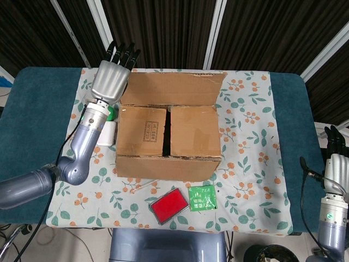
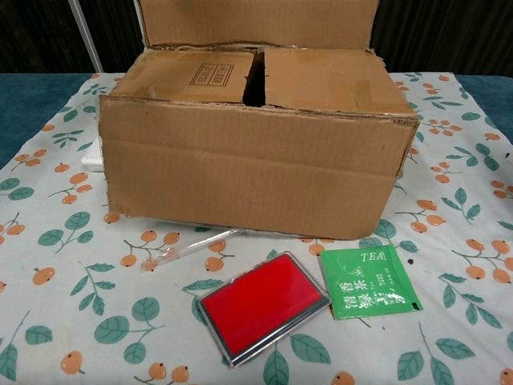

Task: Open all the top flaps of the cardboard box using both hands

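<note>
The cardboard box [image 1: 169,143] lies just right of the left hand [image 1: 112,76], whose straight fingers hold nothing beside the raised far flap [image 1: 173,89].

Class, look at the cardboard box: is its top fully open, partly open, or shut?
Partly open. The far flap is folded back, but the two inner flaps lie flat over the cardboard box, a narrow gap between them.

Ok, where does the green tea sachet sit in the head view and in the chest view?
Head view: the green tea sachet lies at the near table edge, in front of the cardboard box, toward its right end.
Chest view: the sachet is lower right of centre.
Shared landmark: the red case just left of it.
</note>
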